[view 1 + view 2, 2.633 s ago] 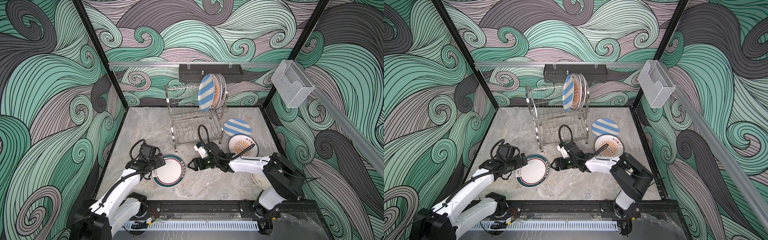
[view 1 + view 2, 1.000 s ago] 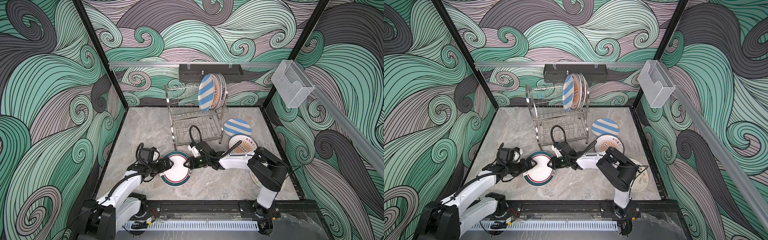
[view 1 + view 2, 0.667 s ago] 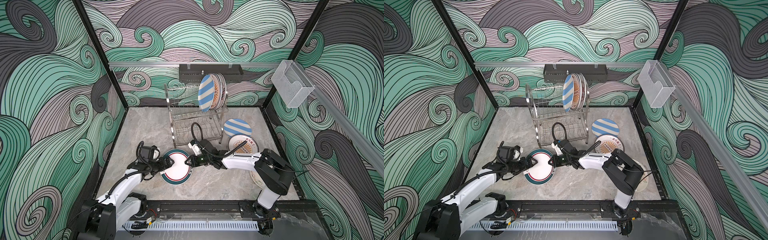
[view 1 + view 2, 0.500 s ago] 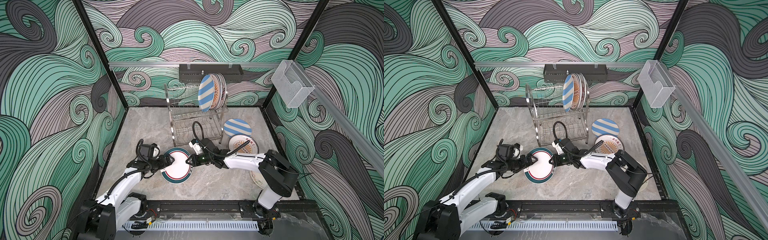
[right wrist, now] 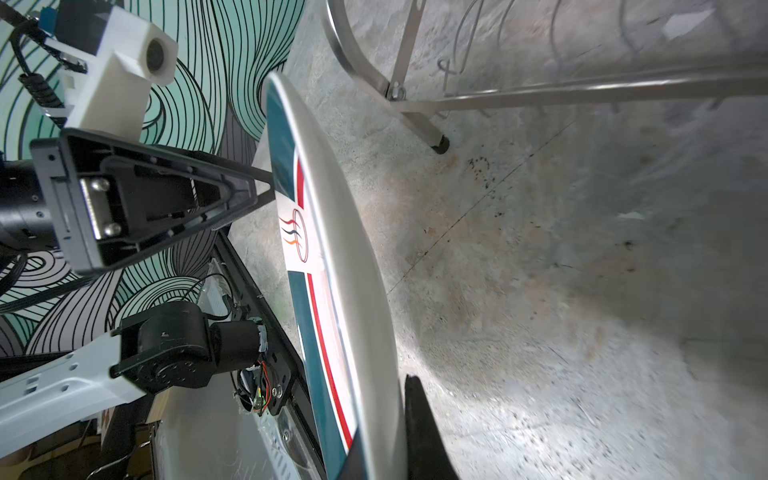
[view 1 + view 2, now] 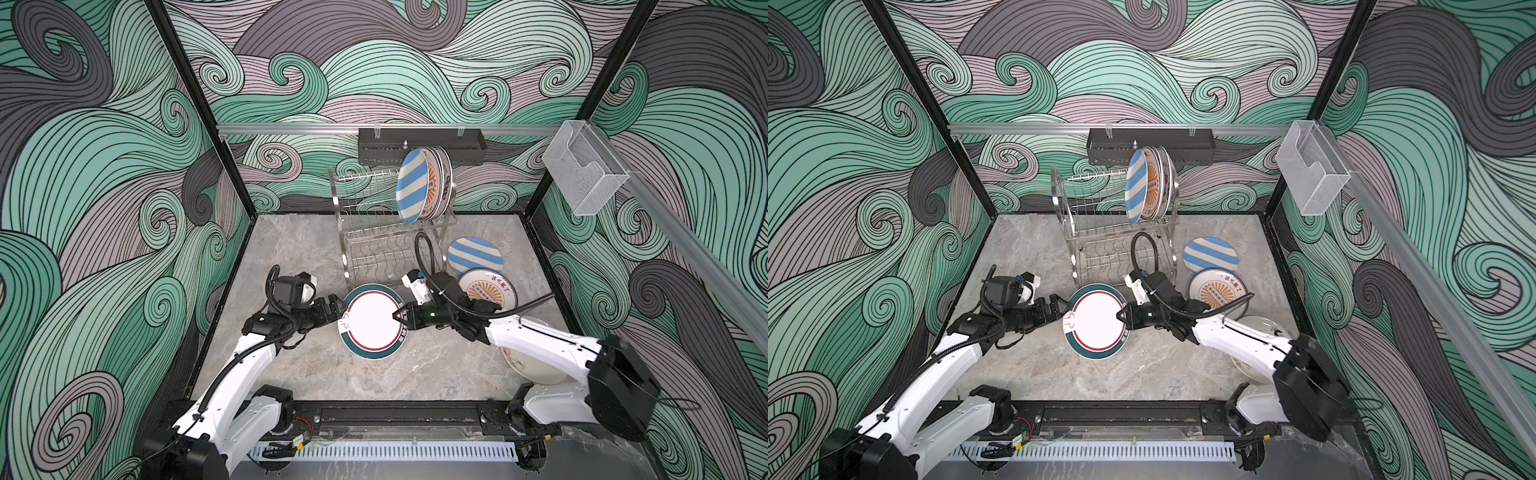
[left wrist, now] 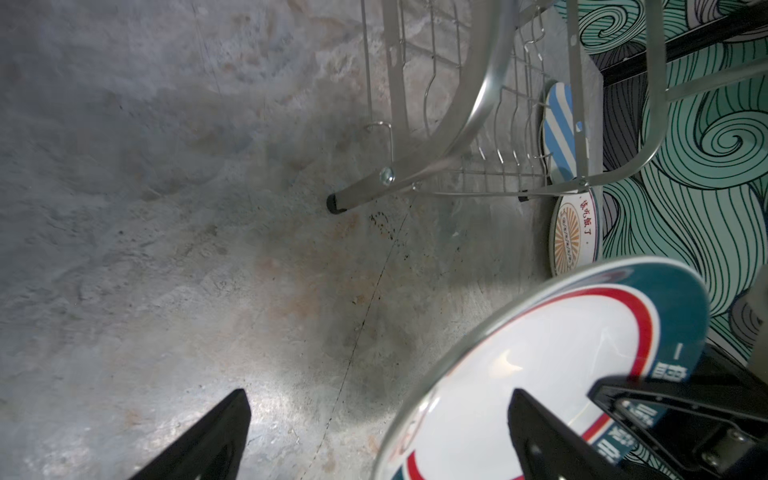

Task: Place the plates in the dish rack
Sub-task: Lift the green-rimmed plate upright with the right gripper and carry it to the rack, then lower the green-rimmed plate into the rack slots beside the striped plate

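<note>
A white plate with a teal and red rim (image 6: 372, 322) (image 6: 1096, 320) hangs tilted just above the table in front of the dish rack (image 6: 374, 249) (image 6: 1100, 232). My right gripper (image 6: 397, 318) (image 5: 384, 449) is shut on its right rim. At the plate's left rim my left gripper (image 6: 338, 307) (image 7: 376, 395) stands open, the rim passing between its spread fingers. Three plates stand in the rack's upper tier, a blue-striped one (image 6: 411, 187) in front. On the table lie a blue-striped plate (image 6: 473, 255), a sunburst plate (image 6: 488, 291) and a cream plate (image 6: 536, 370) partly under my right arm.
A long black perforated tray (image 6: 419, 145) hangs on the back rail behind the rack. A white mesh basket hangs on the rail at the right wall. The rack's foot (image 7: 334, 203) stands close to the held plate. A black frame rail (image 6: 374, 415) runs along the table's front.
My right gripper has shut on the plate's right rim. The plate has come up off the table, tilted, and shifted a little right and toward the rack. The left gripper followed at its left rim.
</note>
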Motion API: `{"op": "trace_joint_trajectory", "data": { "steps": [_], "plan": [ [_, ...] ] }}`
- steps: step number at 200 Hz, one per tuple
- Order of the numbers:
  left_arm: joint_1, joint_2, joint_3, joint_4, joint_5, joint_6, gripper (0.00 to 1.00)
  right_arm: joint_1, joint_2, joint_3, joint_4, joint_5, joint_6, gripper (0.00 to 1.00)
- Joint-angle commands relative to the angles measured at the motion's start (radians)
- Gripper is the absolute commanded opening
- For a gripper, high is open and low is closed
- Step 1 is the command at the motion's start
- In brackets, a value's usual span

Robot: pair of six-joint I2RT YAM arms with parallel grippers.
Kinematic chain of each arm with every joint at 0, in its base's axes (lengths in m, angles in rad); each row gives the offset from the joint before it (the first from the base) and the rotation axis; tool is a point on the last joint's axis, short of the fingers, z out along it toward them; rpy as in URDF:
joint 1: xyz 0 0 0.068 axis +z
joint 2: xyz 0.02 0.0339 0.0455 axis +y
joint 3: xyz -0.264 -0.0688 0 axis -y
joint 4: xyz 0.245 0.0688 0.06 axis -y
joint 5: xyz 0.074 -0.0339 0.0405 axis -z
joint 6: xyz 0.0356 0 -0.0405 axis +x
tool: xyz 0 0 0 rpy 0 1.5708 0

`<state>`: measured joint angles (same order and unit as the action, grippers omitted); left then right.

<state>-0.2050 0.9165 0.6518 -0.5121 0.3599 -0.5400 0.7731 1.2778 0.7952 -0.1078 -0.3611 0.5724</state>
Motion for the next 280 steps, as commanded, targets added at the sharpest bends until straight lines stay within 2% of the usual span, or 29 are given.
{"op": "trace_joint_trajectory", "data": {
  "steps": [1, 24, 44, 80, 118, 147, 177, 198, 228, 280],
  "plan": [
    [0.008, -0.005, 0.068, -0.088, -0.078, 0.083, 0.99, -0.038, -0.149, 0.022, -0.118, 0.049, -0.076, 0.0],
    [0.013, 0.025, 0.105, -0.116, -0.104, 0.113, 0.98, -0.051, -0.275, 0.148, -0.35, 0.144, -0.17, 0.0],
    [0.015, 0.03, 0.106, -0.109, -0.097, 0.121, 0.99, -0.051, -0.348, 0.267, -0.451, 0.249, -0.235, 0.0],
    [0.017, 0.039, 0.11, -0.112, -0.08, 0.136, 0.99, -0.045, -0.26, 0.576, -0.616, 0.411, -0.343, 0.0],
    [0.018, 0.044, 0.111, -0.105, -0.059, 0.14, 0.99, -0.01, -0.13, 0.787, -0.54, 0.545, -0.398, 0.0],
    [0.018, 0.044, 0.104, -0.093, -0.052, 0.132, 0.99, 0.081, 0.057, 1.016, -0.558, 0.868, -0.479, 0.0],
    [0.018, 0.034, 0.091, -0.089, -0.028, 0.118, 0.99, 0.124, 0.229, 1.206, -0.517, 1.069, -0.547, 0.0],
    [0.018, 0.023, 0.093, -0.097, -0.038, 0.123, 0.99, 0.129, 0.311, 1.275, -0.43, 1.18, -0.608, 0.0],
    [0.019, 0.018, 0.09, -0.094, -0.036, 0.12, 0.99, 0.125, 0.413, 1.365, -0.362, 1.276, -0.681, 0.0],
    [0.018, 0.021, 0.084, -0.082, -0.03, 0.112, 0.99, 0.095, 0.552, 1.502, -0.382, 1.283, -0.657, 0.0]
  ]
}}
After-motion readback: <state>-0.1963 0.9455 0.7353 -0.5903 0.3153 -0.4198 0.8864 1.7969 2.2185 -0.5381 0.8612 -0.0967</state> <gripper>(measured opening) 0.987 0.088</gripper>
